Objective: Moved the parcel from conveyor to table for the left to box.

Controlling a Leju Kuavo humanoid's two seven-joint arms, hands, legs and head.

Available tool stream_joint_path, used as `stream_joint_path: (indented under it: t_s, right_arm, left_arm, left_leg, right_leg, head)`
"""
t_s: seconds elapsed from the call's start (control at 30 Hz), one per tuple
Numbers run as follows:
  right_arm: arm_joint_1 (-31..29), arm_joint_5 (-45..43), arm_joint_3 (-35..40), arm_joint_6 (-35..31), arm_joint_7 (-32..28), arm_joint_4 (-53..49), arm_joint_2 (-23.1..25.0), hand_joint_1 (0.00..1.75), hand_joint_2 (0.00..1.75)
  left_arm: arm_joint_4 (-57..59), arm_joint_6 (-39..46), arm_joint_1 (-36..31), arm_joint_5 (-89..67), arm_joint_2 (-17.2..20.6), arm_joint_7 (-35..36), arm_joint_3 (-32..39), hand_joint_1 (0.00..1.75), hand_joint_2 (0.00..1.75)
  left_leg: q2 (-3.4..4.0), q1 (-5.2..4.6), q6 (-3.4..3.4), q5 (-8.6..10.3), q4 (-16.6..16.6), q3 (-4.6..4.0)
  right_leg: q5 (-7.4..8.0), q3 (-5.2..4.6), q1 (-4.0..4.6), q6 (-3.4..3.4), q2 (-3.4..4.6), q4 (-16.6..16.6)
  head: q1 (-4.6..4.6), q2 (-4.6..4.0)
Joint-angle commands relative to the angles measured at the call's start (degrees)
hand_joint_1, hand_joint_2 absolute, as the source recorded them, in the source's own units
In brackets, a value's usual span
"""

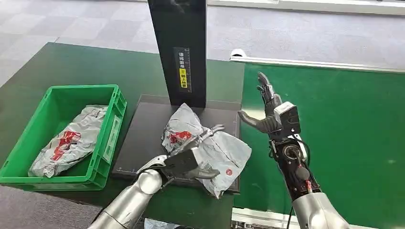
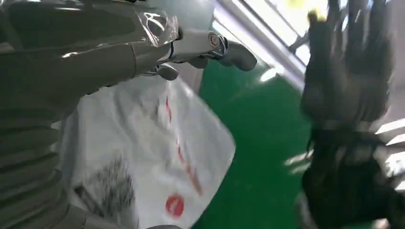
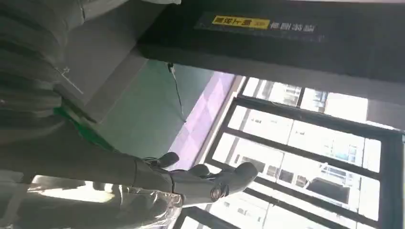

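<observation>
While the left hand [image 1: 187,162] is open over the parcel [image 1: 210,148] on the black pad [image 1: 143,133], the right hand [image 1: 267,109] hovers beside, fingers spread, holding nothing. Parcel's long axis runs diagonally; the green box [image 1: 107,143] lies to its left.

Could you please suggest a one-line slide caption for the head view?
Left hand open over the grey parcel on the black scanning platform; right hand open above the conveyor.
</observation>
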Motion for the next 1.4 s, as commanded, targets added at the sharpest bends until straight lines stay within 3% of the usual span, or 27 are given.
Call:
stream_joint_path:
  t_s: [0.03,0.23,0.37,0.4,0.43,0.47,0.5,0.53,0.8,0.93,1.13,1.3,1.33,1.37,1.4]
  right_arm:
    - [1.3,-0.1,-4.1,0.4,0.8,-2.5,-0.9,0.00,1.75]
    - [4.2,0.9,-7.2,0.9,2.7,-4.9,-0.3,0.00,1.75]
    - [3.8,-1.6,-7.7,6.9,6.4,-1.0,0.6,0.00,1.75]
    - [3.3,-1.5,-7.2,8.0,6.8,0.3,0.8,0.00,1.75]
    - [3.0,-1.1,-6.7,8.1,7.0,1.4,0.9,0.00,1.75]
    - [3.3,-0.8,-6.2,8.2,6.8,1.6,0.7,0.00,1.75]
    - [3.5,-0.8,-6.1,8.4,6.8,1.5,0.6,0.00,1.75]
    - [3.7,-1.0,-6.0,8.7,6.9,1.4,0.4,0.00,1.75]
    - [4.8,-1.9,-5.9,9.7,7.7,-0.5,-0.5,0.00,1.75]
    - [4.9,-3.1,-5.3,10.5,7.9,-1.9,-1.3,0.00,1.75]
    - [4.3,-3.4,-5.0,10.6,7.9,-1.2,-1.4,0.00,1.75]
    - [1.7,-4.8,-3.4,10.4,6.9,1.9,-1.7,0.00,1.75]
    - [1.5,-4.8,-3.3,10.3,6.8,2.1,-1.7,0.00,1.75]
    - [1.2,-5.2,-3.0,10.3,6.5,2.5,-1.7,0.00,1.75]
    - [1.0,-5.6,-2.7,9.9,6.2,2.7,-1.8,0.00,1.75]
  left_arm:
    - [13.5,-2.5,-6.4,-2.6,-0.2,1.4,-8.3,0.00,1.75]
    - [26.6,0.5,-10.3,-6.6,-4.2,9.0,-9.0,0.00,1.75]
    - [28.9,4.6,-10.8,-9.6,-4.3,12.7,-8.4,0.00,1.75]
    - [29.0,4.3,-10.7,-9.6,-4.2,12.8,-7.9,0.12,1.75]
    - [28.5,5.2,-10.3,-9.7,-4.0,12.4,-7.4,1.12,1.75]
    - [26.7,7.6,-9.3,-10.9,-3.5,10.8,-7.2,1.19,1.75]
    - [26.1,8.2,-9.0,-11.3,-3.5,10.5,-7.0,1.36,1.75]
    - [25.2,9.9,-8.7,-12.2,-3.3,9.9,-7.3,1.71,1.75]
    - [20.5,16.1,-6.6,-14.9,-2.9,6.6,-6.8,1.75,1.75]
    - [14.8,34.2,-3.7,-22.9,-1.5,0.6,-8.6,1.75,1.75]
    - [13.8,37.7,-3.3,-23.8,-1.6,-1.1,-8.8,1.75,1.75]
    - [10.8,55.3,-2.4,-24.4,-2.4,-11.6,-8.2,1.75,1.75]
    - [9.6,55.4,-2.1,-24.8,-2.4,-12.5,-7.3,1.75,1.75]
    - [0.7,55.4,1.0,-31.2,-2.6,-13.1,-2.5,1.75,0.00]
    - [-4.5,55.4,2.4,-33.3,-2.9,-13.1,-0.8,1.75,0.00]
  left_leg:
    - [0.03,-0.01,0.03,-0.01,0.0,0.07]
    - [-0.14,-0.01,0.05,0.01,-0.1,0.16]
    - [0.04,-0.03,0.05,-0.01,-0.1,0.23]
    - [0.07,-0.02,0.03,-0.01,-0.1,0.23]
    - [0.11,-0.01,0.02,-0.03,-0.1,0.25]
    - [0.14,-0.02,0.03,0.00,-0.1,0.33]
    - [0.17,-0.02,0.02,-0.02,-0.1,0.34]
    - [0.24,-0.03,0.03,0.05,-0.3,0.46]
    - [0.14,-0.01,0.05,-0.01,-0.2,0.48]
    - [0.13,-0.04,0.07,-0.05,-0.2,0.52]
    - [0.07,-0.02,0.03,-0.03,-0.1,0.31]
    - [0.12,-0.03,0.04,-0.04,0.0,0.25]
    - [0.12,-0.03,0.06,-0.04,-0.1,0.27]
    - [0.13,-0.03,0.05,-0.06,0.0,0.25]
    - [0.16,-0.03,0.04,-0.06,0.0,0.21]
  right_leg:
    - [-0.02,0.07,0.00,0.00,-0.01,0.0]
    - [-0.04,0.20,0.00,0.01,-0.15,-0.1]
    - [0.00,0.26,-0.02,0.00,0.02,-0.1]
    - [0.00,0.26,-0.01,-0.01,0.05,-0.1]
    - [0.00,0.27,-0.01,-0.02,0.09,-0.1]
    - [0.04,0.35,-0.01,-0.02,0.12,-0.1]
    - [0.03,0.35,-0.02,-0.02,0.15,-0.1]
    - [0.12,0.43,-0.02,-0.05,0.22,-0.2]
    - [0.03,0.47,0.00,-0.01,0.11,-0.1]
    - [-0.02,0.51,-0.03,0.00,0.10,-0.1]
    - [-0.01,0.32,-0.02,-0.01,0.07,0.0]
    - [0.00,0.25,-0.03,0.00,0.11,0.0]
    - [0.00,0.28,-0.02,0.00,0.11,0.0]
    - [-0.01,0.25,-0.03,0.00,0.13,0.0]
    - [-0.01,0.20,-0.03,0.00,0.15,0.0]
  head:
    - [-0.02,0.02]
    - [-0.02,0.00]
    - [-0.02,0.00]
    - [-0.02,0.02]
    - [-0.02,0.02]
    - [-0.02,0.00]
    - [0.00,0.02]
    - [-0.04,0.00]
    - [-0.02,0.02]
    - [0.00,0.00]
    - [-0.04,0.02]
    - [-0.04,0.02]
    - [-0.02,0.00]
    - [-0.02,0.02]
    - [-0.04,0.02]
